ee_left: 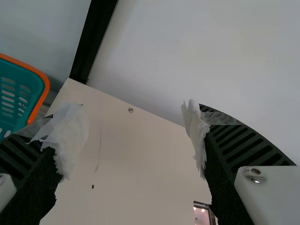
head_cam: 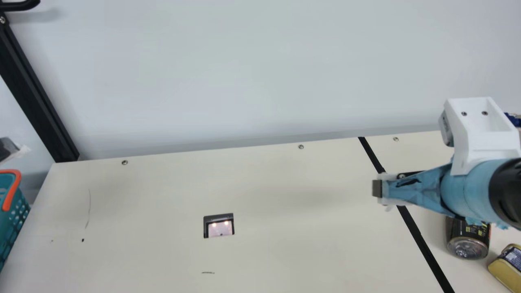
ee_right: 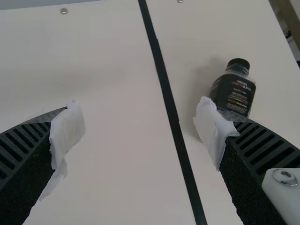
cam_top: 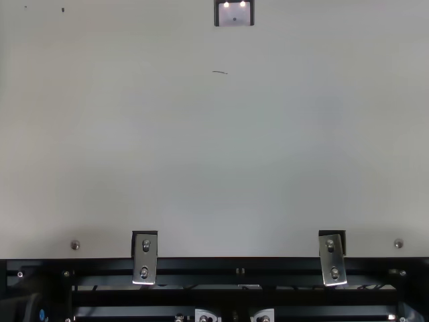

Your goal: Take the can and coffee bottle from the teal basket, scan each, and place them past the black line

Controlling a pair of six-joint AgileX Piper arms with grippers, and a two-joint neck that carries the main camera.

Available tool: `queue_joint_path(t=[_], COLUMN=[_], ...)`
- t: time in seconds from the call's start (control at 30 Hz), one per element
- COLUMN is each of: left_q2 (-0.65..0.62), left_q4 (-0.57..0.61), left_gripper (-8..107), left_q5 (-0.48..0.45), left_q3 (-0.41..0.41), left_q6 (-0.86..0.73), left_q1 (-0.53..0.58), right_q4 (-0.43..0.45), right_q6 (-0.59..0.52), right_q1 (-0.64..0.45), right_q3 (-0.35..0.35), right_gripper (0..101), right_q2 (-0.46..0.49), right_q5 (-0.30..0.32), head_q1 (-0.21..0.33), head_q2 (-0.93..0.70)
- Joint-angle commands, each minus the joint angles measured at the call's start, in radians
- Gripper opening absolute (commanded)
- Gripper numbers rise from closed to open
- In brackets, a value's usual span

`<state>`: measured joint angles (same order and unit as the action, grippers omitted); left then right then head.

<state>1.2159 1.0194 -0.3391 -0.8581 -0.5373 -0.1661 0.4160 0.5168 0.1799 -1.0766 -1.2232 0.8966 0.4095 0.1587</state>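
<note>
Black-capped bottle (ee_right: pixel 236 95) shows in right wrist view; left tool (head_cam: pixel 17 151) and right tool (head_cam: pixel 382 190) gape wide.

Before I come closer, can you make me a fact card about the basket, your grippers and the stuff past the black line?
Basket: teal, at the table's left side
Scanner: two lights glowing
Left gripper: open, empty
Right gripper: open, empty, near the black line
Past line: dark-capped bottle; yellow-sided container
Inside basket: can't tell
</note>
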Motion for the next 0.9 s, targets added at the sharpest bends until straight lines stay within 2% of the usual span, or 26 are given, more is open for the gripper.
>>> queue_joint_path(t=[0.0,0.13,0.37,0.6,0.7,0.77,0.87], left_q2=[-0.025,-0.102,-0.246,-0.359,-0.4,-0.425,-0.461], left_q4=[-0.039,-0.12,-0.29,-0.507,-0.611,-0.673,-0.768], left_gripper=[90,90,90,90,90,90,90], left_q5=[-0.003,-0.016,-0.05,0.003,0.044,0.069,0.114], left_q3=[0.009,0.036,0.084,0.155,0.197,0.226,0.271], left_q6=[0.023,0.065,0.17,0.256,0.299,0.325,0.37], left_q1=[0.015,0.05,0.11,0.188,0.226,0.249,0.284], right_q4=[-0.011,-0.021,-0.004,0.044,0.056,0.057,0.048], right_q6=[0.01,0.047,0.168,0.329,0.402,0.447,0.492], right_q1=[0.034,0.093,0.209,0.33,0.369,0.382,0.374], right_q3=[0.0,0.016,0.088,0.174,0.224,0.268,0.345], right_gripper=[101,101,101,101,101,101,101], right_q2=[0.024,0.088,0.241,0.389,0.458,0.51,0.586], right_q5=[0.017,0.042,0.075,0.093,0.049,-0.012,-0.14], head_q1=[0.027,0.027,0.027,0.027,0.027,0.027,0.027], head_q2=[-0.008,-0.008,-0.008,-0.008,-0.008,-0.008,-0.008])
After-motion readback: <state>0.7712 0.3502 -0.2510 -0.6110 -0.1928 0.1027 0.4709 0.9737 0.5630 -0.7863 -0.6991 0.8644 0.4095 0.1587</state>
